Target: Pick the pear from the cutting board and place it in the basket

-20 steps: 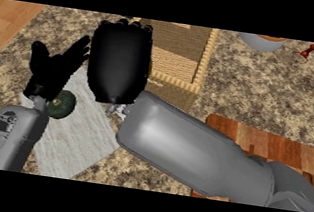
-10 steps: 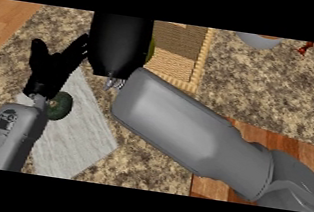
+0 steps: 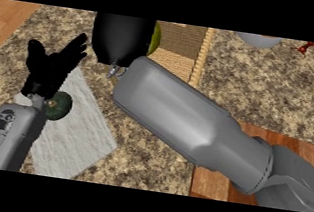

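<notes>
Over the basket (image 3: 179,48), the right hand (image 3: 121,37) curls round the pear (image 3: 155,39) (mostly hidden); left hand (image 3: 50,65) open.

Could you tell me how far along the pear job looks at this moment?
The pickup looks done: the right hand is over the basket, with a green sliver, probably the pear, at its edge. The release into the basket is left; the hand hides whether the pear rests inside. The left hand rests open at left, over the counter, beside a dark green object.
</notes>
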Robot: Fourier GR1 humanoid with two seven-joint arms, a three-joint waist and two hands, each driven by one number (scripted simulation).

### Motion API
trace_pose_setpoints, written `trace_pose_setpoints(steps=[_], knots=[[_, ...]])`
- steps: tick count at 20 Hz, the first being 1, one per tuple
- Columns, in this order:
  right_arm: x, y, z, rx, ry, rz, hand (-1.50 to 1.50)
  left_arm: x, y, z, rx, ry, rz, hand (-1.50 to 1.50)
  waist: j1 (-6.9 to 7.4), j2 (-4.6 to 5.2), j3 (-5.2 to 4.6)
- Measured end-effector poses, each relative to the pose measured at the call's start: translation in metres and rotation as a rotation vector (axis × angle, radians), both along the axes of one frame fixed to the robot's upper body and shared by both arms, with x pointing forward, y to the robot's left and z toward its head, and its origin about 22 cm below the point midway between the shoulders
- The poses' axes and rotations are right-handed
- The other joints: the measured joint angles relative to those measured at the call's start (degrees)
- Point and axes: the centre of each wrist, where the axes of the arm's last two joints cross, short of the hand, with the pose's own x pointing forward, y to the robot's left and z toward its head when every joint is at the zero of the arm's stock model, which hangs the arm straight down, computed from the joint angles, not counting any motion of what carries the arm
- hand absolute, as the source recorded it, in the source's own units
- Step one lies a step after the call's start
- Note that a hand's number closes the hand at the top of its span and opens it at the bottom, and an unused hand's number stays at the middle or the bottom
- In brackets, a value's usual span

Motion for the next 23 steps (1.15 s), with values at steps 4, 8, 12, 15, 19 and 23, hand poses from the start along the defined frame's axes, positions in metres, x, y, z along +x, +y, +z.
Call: trace_pose_setpoints(steps=[4, 8, 12, 15, 19, 23], knots=[[0.001, 0.003, 0.012, 0.050, -0.048, 0.017, -1.50, -0.002, 0.004, -0.003, 0.004, 0.000, 0.009, 0.00, -0.47, -0.21, 0.04], [0.003, 0.004, 0.034, 0.149, -0.131, 0.030, -1.50, -0.005, 0.011, -0.007, 0.001, 0.011, 0.029, 0.00, -1.80, -0.62, 0.14], [0.001, 0.004, 0.059, 0.269, -0.202, 0.046, -1.50, -0.007, 0.021, -0.010, -0.006, 0.017, 0.058, 0.00, -3.57, -1.16, 0.21], [-0.005, 0.005, 0.073, 0.347, -0.227, 0.062, -1.50, -0.012, 0.029, -0.015, -0.008, 0.025, 0.089, 0.00, -5.27, -1.65, 0.26], [-0.019, 0.005, 0.092, 0.444, -0.202, 0.093, -1.50, -0.019, 0.037, -0.020, -0.007, 0.040, 0.124, 0.00, -7.58, -2.28, 0.33], [-0.033, 0.000, 0.098, 0.507, -0.148, 0.129, -1.50, -0.030, 0.051, -0.022, -0.008, 0.041, 0.165, 0.00, -9.55, -2.66, 0.41]])
